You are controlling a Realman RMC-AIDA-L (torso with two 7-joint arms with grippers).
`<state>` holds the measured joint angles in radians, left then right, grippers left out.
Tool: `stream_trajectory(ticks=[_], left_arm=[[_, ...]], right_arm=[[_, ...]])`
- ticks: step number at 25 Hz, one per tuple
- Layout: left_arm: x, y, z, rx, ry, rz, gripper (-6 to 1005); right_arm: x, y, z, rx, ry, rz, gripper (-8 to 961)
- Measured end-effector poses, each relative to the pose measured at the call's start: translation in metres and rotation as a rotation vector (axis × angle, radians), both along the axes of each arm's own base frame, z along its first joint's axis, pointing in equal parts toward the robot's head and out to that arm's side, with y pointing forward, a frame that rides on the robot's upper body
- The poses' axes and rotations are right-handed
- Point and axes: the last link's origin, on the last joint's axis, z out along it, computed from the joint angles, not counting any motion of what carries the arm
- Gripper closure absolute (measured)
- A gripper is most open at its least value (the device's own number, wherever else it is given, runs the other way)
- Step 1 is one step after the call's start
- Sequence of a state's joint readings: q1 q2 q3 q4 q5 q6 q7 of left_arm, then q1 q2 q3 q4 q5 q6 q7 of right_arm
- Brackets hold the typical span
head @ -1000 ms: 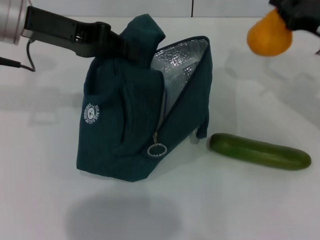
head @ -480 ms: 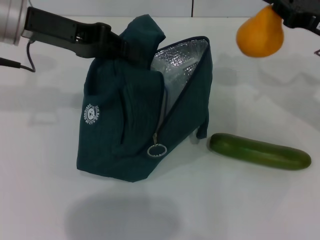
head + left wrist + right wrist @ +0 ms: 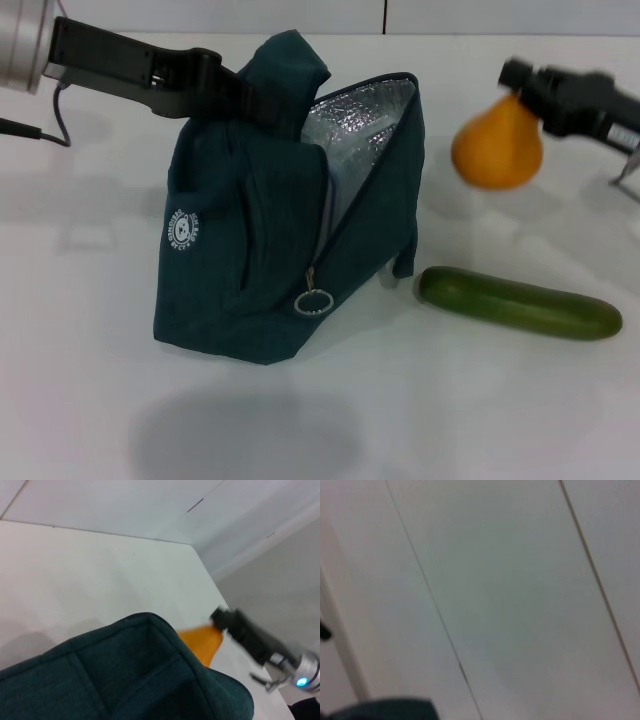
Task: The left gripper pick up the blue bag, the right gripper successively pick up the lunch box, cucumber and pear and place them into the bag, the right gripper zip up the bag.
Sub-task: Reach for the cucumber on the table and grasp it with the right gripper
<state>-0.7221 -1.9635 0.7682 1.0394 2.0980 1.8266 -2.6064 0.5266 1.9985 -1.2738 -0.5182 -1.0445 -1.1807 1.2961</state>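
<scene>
Carrying the pear (image 3: 497,146) clamped at its neck, the right tool (image 3: 522,84) should swing toward 9 o'clock over the blue bag (image 3: 270,240), whose handle stays pinched in the left tool (image 3: 252,103), clearing the foil-lined rim first.

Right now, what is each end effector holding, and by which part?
The left end effector grips the bag by its top handle. The right end effector holds the pear by its narrow stem end, clear of the table.
</scene>
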Motion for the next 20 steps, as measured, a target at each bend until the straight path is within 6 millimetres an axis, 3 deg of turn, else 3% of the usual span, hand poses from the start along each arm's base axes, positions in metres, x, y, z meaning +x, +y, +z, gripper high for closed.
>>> stream_trajectory(ticks=[7, 20], left_arm=[[0.001, 0.000, -0.001, 0.000, -0.002, -0.005, 957], [0.002, 0.001, -0.003, -0.002, -0.003, -0.012, 957]], right_arm=[[0.026, -0.018, -0.024, -0.074, -0.033, -0.083, 842], [0.031, -0.017, -0.027, -0.050, -0.071, -0.089, 818]])
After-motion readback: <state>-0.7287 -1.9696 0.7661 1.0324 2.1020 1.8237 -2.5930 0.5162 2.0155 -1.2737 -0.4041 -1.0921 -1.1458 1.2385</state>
